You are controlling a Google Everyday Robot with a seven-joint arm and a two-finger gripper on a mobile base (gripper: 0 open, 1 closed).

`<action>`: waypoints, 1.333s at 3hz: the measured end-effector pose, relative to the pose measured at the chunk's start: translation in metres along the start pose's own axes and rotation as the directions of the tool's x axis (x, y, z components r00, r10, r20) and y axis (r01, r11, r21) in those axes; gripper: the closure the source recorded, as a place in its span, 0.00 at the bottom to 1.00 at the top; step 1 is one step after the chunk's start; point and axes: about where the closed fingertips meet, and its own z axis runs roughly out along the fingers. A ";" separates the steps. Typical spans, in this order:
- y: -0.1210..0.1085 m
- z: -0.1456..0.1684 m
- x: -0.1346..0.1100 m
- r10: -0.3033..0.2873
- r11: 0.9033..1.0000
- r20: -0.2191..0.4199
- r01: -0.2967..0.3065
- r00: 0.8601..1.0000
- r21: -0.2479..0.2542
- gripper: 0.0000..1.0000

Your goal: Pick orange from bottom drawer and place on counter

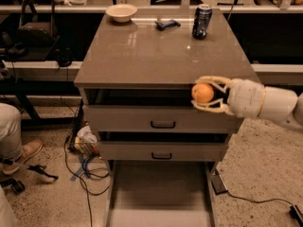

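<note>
Orange (204, 93) sits between the two pale fingers (214, 81) of the gripper (196, 94), which clasp it from above and from below, so the fruit is grasped and held in the air. The gripper reaches in from the right side. It is at the height of the front edge of the counter (156, 51), just before the right part of this edge; I cannot tell if the orange touches the edge. Just below the gripper is the upper drawer front (142, 119) with a black handle, and lower is the second drawer front (137, 151). Well below the gripper and to its left, the bottom drawer (161, 188) is pulled out near the floor. Beyond the gripper, at the far end of the counter, stand a soda can (202, 21), a small dark object (168, 23) and a bowl (121, 12).
</note>
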 end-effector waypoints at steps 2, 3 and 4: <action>-0.112 0.082 -0.030 -0.050 0.995 0.025 0.052 0.998 -0.082 1.00; -0.116 0.093 -0.026 -0.031 0.996 0.012 0.032 0.999 -0.079 1.00; -0.137 0.132 -0.012 0.024 0.998 -0.043 -0.026 0.999 -0.061 1.00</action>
